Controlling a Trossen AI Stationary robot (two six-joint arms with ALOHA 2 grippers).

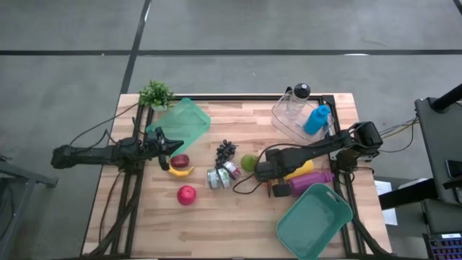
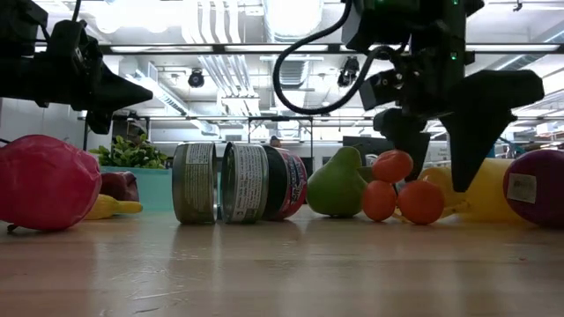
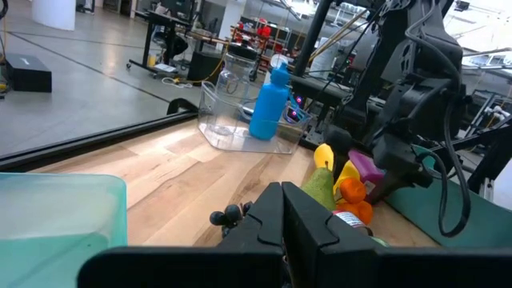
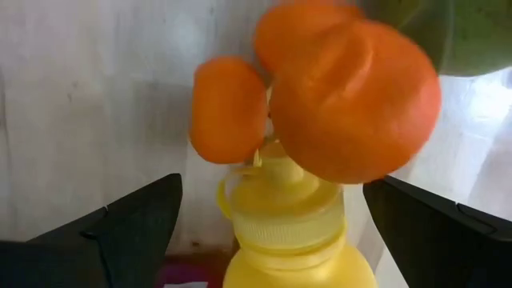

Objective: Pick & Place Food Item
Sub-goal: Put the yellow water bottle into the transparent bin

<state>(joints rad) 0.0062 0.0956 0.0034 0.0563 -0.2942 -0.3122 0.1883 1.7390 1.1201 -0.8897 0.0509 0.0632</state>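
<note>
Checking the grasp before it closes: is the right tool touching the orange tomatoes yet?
Apart. In the low view, the open right tool hangs over the tomatoes, with background visible beside each finger.

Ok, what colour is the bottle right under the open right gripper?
Yellow. The bottle shows best in the right wrist view, its cap beside the orange tomatoes.

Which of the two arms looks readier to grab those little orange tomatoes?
The right. Its gripper hangs over the orange tomatoes with jaws wide open, beside the yellow bottle. The left gripper sits shut across the table, near the banana.
</note>
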